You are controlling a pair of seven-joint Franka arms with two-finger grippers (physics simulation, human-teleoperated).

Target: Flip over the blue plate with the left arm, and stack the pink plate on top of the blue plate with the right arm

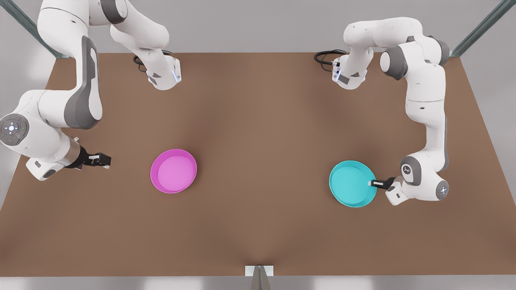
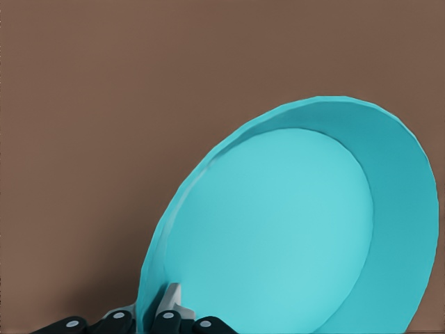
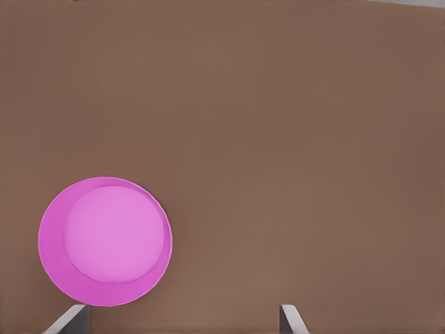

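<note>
While the right claw [image 1: 105,160] waits open at the front view's left, the shallow round magenta plastic plate [image 1: 173,170] lies left of centre on the brown bench [image 1: 258,121]. At right, the left claw [image 1: 371,183] pinches the tilted turquoise plastic plate's [image 1: 352,183] rim; flipping comes next, probably a wrist roll.

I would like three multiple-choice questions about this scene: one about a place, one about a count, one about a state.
1. The blue plate lies toward the front view's:
A. left
B. right
C. far edge

2. How many plates are on the table?
A. one
B. two
C. three

3. The left end effector is:
A. open above the pink plate
B. clamped on the blue plate's rim
C. idle, away from both plates

Answers: 1 B, it sits right of the pink plate. 2 B, one blue, one pink. 3 B, its fingers pinch the rim; the right end effector is open beside the pink plate.
</note>
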